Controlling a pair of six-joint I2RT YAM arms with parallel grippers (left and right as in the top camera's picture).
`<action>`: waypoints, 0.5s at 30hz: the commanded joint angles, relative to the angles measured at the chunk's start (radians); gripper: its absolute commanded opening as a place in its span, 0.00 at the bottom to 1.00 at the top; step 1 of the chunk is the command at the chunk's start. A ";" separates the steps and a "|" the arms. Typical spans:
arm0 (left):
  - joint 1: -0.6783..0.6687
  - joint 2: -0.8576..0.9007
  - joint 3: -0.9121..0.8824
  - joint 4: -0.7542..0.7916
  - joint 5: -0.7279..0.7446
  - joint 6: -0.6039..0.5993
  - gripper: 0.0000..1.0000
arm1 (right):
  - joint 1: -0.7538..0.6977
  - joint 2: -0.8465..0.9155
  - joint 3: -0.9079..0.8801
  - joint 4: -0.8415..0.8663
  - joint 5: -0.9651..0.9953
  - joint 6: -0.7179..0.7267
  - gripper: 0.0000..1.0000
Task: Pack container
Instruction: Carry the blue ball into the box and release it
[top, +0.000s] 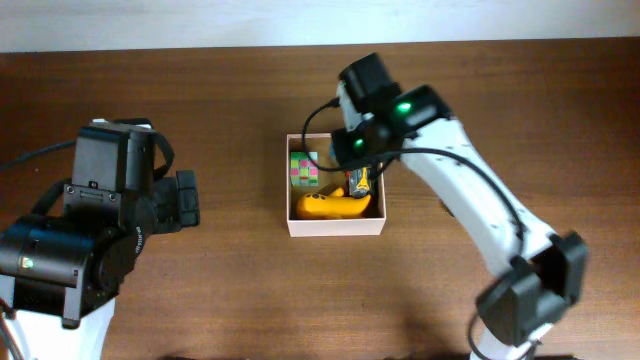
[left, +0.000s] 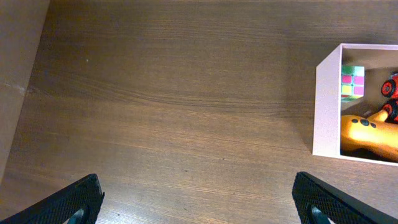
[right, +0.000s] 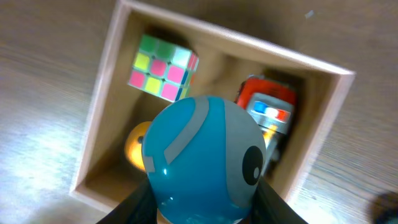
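A: While hanging above the container (top: 335, 229) at mid-table, why pinching the blue toy (right: 202, 155) tight in right gripper (right: 208, 208)?
B: Lining it up for dropping beside the cube (right: 163, 67) and car (right: 267, 106), probably. Parking left gripper (left: 199, 200) aside, spread wide and empty, giving room.

Surface (left: 155, 93): dark brown, fine wood grain. Container (top: 335, 229): white walls, tan inside. Cube (right: 163, 66), upper left of the right wrist frame: pastel tiles in pink, yellow, green and pale blue. Ball (right: 202, 158), bottom centre: glossy blue with a grey band and a grey side patch with a black dot. Car (right: 266, 102): red-orange, white panel with blue and red marks. Banana-shaped toy (top: 335, 207): yellow-orange, dark spots. Left claw (left: 199, 205): black fingers. Right arm (top: 470, 210): white shell, black joints, green light (top: 403, 108). Left arm (top: 90, 230): black.
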 joint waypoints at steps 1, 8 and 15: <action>0.006 0.000 0.008 0.000 0.005 0.013 0.99 | 0.011 0.088 -0.021 0.032 0.016 0.014 0.39; 0.006 0.000 0.008 0.000 0.005 0.013 0.99 | 0.010 0.173 -0.021 0.080 0.017 0.011 0.54; 0.006 0.000 0.008 0.000 0.005 0.013 0.99 | 0.010 0.137 -0.010 0.105 0.017 -0.032 0.75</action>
